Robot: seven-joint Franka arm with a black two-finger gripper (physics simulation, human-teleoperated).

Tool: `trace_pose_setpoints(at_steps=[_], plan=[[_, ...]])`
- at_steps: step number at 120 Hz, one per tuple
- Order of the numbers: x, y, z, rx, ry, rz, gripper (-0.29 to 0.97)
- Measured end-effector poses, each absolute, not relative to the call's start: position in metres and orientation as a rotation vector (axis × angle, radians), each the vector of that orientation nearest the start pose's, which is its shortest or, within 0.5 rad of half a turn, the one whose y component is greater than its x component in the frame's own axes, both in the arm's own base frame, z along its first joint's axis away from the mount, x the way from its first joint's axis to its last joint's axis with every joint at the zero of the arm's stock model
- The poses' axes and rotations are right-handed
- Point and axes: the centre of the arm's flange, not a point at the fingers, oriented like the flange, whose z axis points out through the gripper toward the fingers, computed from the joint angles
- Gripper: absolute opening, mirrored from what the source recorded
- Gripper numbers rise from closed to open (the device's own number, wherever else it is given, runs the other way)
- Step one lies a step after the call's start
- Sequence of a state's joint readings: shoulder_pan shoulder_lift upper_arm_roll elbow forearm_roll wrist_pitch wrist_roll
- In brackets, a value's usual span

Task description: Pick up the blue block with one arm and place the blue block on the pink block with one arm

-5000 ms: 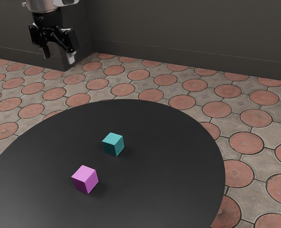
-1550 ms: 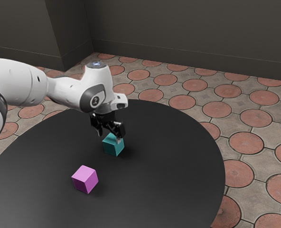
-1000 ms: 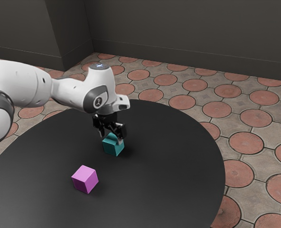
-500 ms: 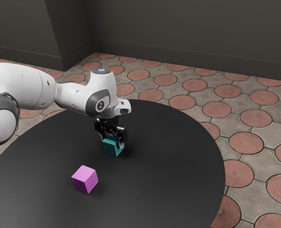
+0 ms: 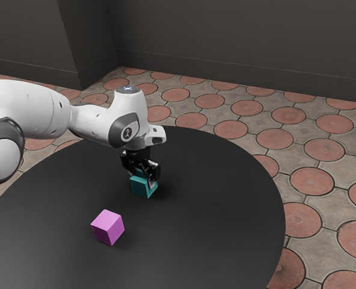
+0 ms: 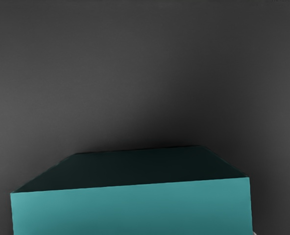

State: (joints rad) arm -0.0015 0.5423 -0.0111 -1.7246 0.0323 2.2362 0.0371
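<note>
A round black table (image 5: 226, 198) stands on a floor of red circular tiles (image 5: 274, 138) before dark walls. The blue block (image 5: 143, 188), teal in tone, rests flat on the tabletop near its middle. In the wrist view the same block (image 6: 135, 210) lies directly under the hand, with bare dark tabletop (image 6: 145, 73) beyond it.

The black gripper (image 5: 143, 173) is lowered onto the block's upper part and points straight down. Whether it grips the block or merely brackets it cannot be told from these views. The white arm (image 5: 76, 120) reaches in from the exterior view's left.

The pink block (image 5: 107, 227) sits on the table nearer the camera and toward the exterior view's left. It is apart from the blue block, and nothing lies on top of it.

Progress, as judged: the approach and descent are complete, and the grasp is at hand or just being made. The blue block is not yet lifted. Remaining steps are the lift, the carry over to the pink block, the placement on its top face, and the release.
</note>
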Motion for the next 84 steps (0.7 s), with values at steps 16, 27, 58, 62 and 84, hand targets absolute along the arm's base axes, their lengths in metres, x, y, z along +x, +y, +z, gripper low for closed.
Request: trace_pose_setpoints(at_steps=[16,27,58,62,84], plan=[[0.666,-0.007,0.271,-3.124,0.102,0.043,0.42],[0.666,-0.007,0.280,-3.125,0.100,0.025,0.41],[0.617,-0.009,0.342,-3.135,0.087,-0.015,0.39],[0.609,-0.009,0.345,-3.135,0.088,-0.010,0.39],[0.562,-0.014,0.366,-3.137,0.098,-0.003,0.39]])
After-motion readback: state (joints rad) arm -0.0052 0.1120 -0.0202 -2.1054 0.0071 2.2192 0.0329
